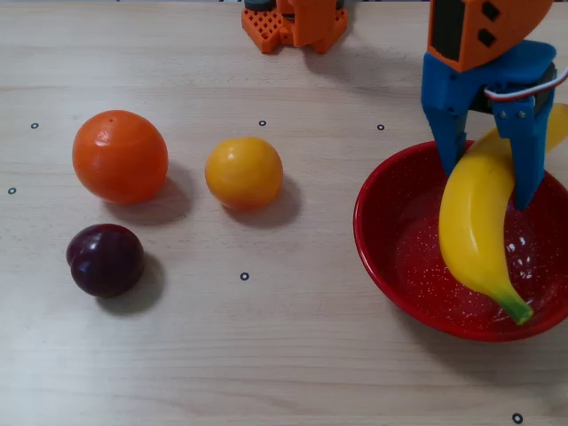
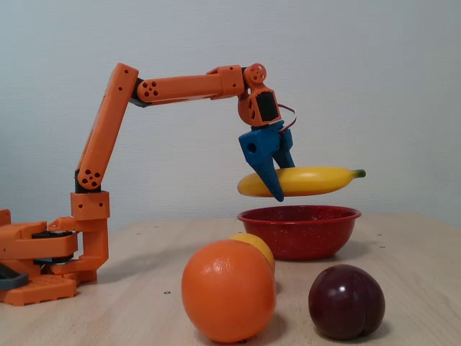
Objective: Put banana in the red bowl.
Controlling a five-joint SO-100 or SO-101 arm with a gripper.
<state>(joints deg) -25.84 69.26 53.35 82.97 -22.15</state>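
The yellow banana [image 1: 475, 226] with a green stem end hangs level in the air above the red speckled bowl [image 1: 390, 253]. My blue gripper [image 1: 493, 182] is shut on the banana near its upper part, one finger on each side. In the fixed view the banana [image 2: 317, 180] is held clear above the red bowl [image 2: 299, 232], not touching it, with the gripper [image 2: 277, 189] clamped near its left end. The stem points right in the fixed view.
A large orange [image 1: 120, 156], a smaller yellow-orange ball fruit [image 1: 244, 172] and a dark plum [image 1: 106, 259] lie on the wooden table left of the bowl. The arm's orange base [image 1: 293, 22] is at the far edge.
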